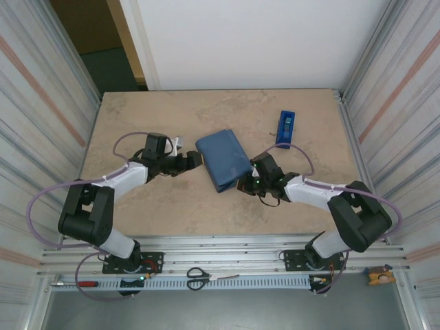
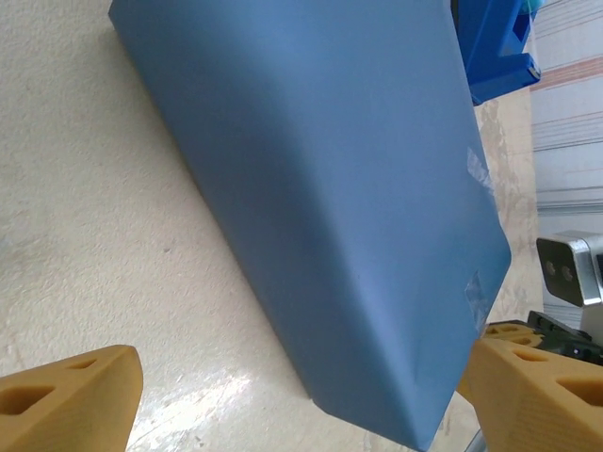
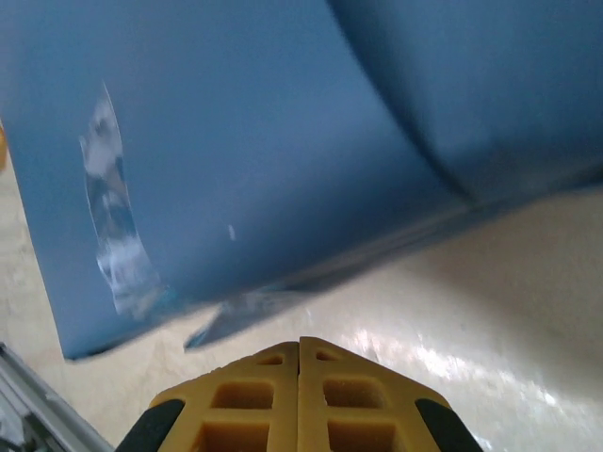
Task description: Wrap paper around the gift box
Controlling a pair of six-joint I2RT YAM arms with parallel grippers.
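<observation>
top external: bench (image 1: 137, 117) is the biggest thing, tan stone look. the parcel sits mid bench between my two arms. the paper (image 1: 221, 159) is folded right around into a flat squarish packet, darker blue face out and edges fairly crisp. the gift box is hidden under it, i judge, so the wrap looks nearly finished.

left tool (image 1: 196, 159) sits at the packet's left edge. on the left wrist view, the left tool (image 2: 303, 377) is spread wide with the packet's near corner between the fingers (image 2: 66, 400). nothing is gripped, and i can't tell whether the right-hand pad touches the paper (image 2: 311, 207). my read is it's bracketing the packet so it won't slide.

right tool (image 1: 242, 185) is at the packet's near right corner. on the right wrist view, the right tool (image 3: 300, 350) has its pads pressed together, empty, just short of the paper's (image 3: 283, 141) lower edge. a small flap sticks out loose there. i judge the closed tip is there to poke or press that flap down, not to grab it.

tape dispenser (image 1: 285, 128) is small, bright blue, and parked well off to the far right, out of the way. scissors (image 1: 198, 277) lie on the rail by the arm bases.

a clear, crinkled tape strip (image 3: 118, 217) runs down the packet's end face and holds a fold. two more bits of tape (image 2: 476, 169) show near the corner on the left wrist view.
</observation>
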